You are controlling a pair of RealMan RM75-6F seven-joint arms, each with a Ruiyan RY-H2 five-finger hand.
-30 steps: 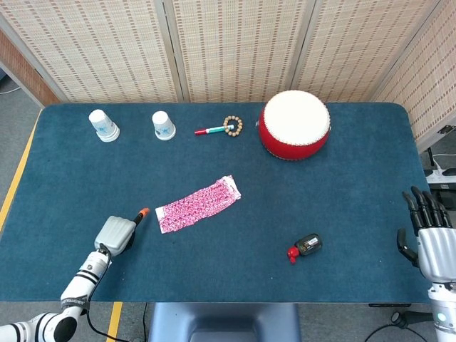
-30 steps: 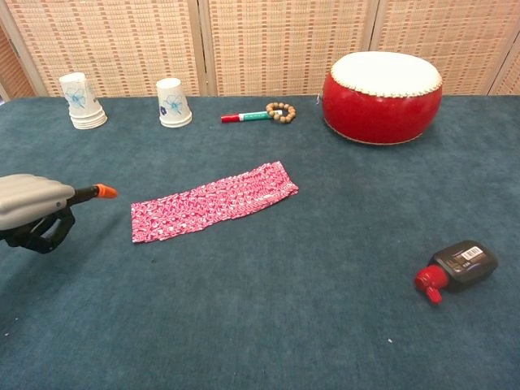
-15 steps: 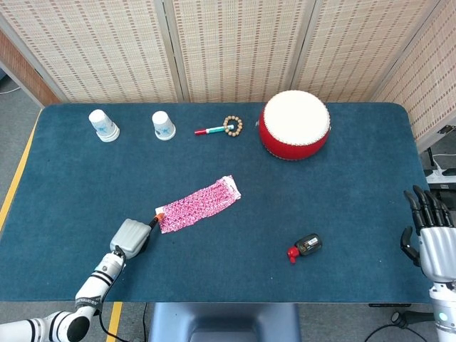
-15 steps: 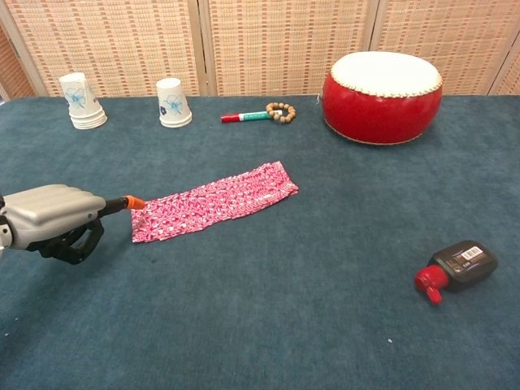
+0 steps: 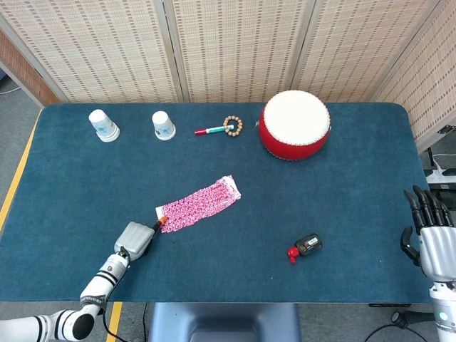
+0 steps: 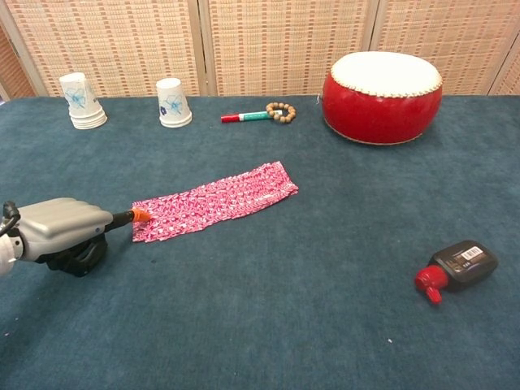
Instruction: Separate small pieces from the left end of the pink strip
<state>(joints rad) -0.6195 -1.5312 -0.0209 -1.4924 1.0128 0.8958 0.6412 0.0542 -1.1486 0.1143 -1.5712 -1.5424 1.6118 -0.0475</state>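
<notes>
While the pink strip lies slanted near the middle of the blue counter in the head view, the left hand sits at its lower-left end, index finger stretched out, its orange tip touching the strip's left edge. At the far right of the frame, the right hand hangs off the counter's edge with fingers straight and apart, holding nothing. Two paper cups stand upper left, a marker with a bead bracelet lies at top centre, a red drum stands to the upper right, and a small black bottle with a red cap lies lower right

Seen from the chest view, the left hand rests on the counter at the left, index finger stretched out, its orange tip against the left end of the strip. The right hand is out of this frame
</notes>
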